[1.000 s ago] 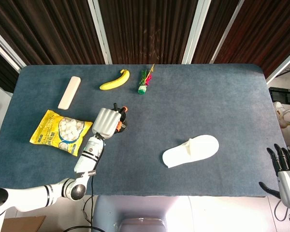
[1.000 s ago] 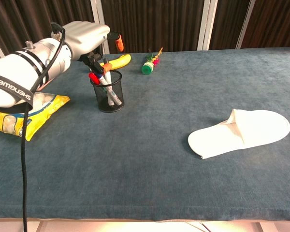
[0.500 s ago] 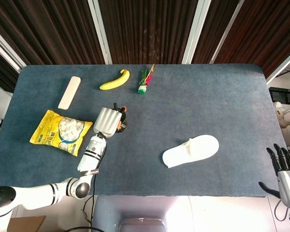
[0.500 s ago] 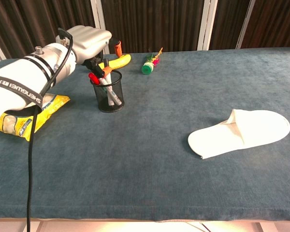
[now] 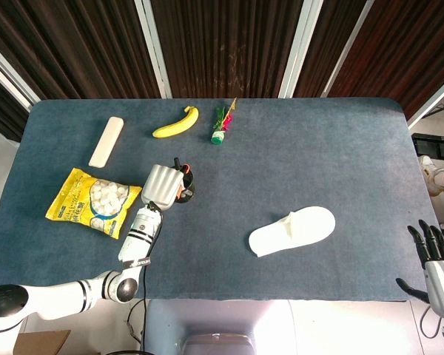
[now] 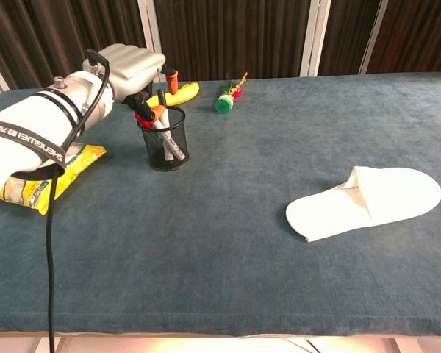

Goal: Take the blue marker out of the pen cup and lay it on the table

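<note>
Mesh pen cup (image 6: 165, 147) sits just under left hand (image 6: 131, 66) fingers (image 6: 170, 76).

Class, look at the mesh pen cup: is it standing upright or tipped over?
Upright. The pen cup stands on its base on the table, its markers sticking up out of its open top.

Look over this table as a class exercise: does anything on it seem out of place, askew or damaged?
Nothing looks spilled or damaged. The pen cup stands upright beneath the left hand. The oddity is the mix: a single white slipper with no partner, lying on the table with a banana and a yellow snack bag.
</note>
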You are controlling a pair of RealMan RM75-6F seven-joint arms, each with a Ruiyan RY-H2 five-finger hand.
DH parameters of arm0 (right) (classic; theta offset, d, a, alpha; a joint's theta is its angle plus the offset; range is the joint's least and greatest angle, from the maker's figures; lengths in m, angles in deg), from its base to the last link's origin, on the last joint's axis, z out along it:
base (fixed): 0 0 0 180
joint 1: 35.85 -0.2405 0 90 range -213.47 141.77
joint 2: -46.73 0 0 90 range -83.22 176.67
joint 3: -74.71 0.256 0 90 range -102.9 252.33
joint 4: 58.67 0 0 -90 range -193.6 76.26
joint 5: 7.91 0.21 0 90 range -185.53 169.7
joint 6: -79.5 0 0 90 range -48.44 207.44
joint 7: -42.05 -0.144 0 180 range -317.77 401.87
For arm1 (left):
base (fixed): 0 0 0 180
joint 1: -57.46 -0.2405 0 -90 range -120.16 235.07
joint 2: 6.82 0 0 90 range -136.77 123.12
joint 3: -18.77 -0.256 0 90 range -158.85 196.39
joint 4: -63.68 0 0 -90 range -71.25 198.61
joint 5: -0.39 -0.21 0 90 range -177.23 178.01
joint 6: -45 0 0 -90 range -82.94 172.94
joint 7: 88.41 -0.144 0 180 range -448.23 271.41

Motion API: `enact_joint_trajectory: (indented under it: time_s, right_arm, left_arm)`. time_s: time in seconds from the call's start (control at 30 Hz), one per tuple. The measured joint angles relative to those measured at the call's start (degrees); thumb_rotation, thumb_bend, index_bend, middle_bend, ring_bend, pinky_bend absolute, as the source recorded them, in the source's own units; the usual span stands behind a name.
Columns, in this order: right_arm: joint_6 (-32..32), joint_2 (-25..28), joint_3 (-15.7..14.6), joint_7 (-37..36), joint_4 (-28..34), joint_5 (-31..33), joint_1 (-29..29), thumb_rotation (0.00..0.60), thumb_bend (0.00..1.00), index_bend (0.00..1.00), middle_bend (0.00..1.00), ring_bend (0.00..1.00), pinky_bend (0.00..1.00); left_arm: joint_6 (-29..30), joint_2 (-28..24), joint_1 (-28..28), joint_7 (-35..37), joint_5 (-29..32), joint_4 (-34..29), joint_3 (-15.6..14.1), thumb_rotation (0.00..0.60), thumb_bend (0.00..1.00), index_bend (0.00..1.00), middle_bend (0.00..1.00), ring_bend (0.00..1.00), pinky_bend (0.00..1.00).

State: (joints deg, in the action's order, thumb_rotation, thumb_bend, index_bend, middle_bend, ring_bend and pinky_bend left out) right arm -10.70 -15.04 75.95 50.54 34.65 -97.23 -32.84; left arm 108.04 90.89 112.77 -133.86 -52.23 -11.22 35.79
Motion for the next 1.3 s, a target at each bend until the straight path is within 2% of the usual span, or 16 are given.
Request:
enact_joint_trajectory:
  time_s: [1.3]
  right_arm:
    - [0.2,-0.3,-0.4,-0.1,-0.4,-0.3,-0.3,0.600,0.24,0.18,0.11,0.06,0.17]
  left_arm:
    - [1.6,-1.4,0.0,-7.2,3.7,0.3,-2.3,0.600,0.40,0.43,1.00,1.00,1.00]
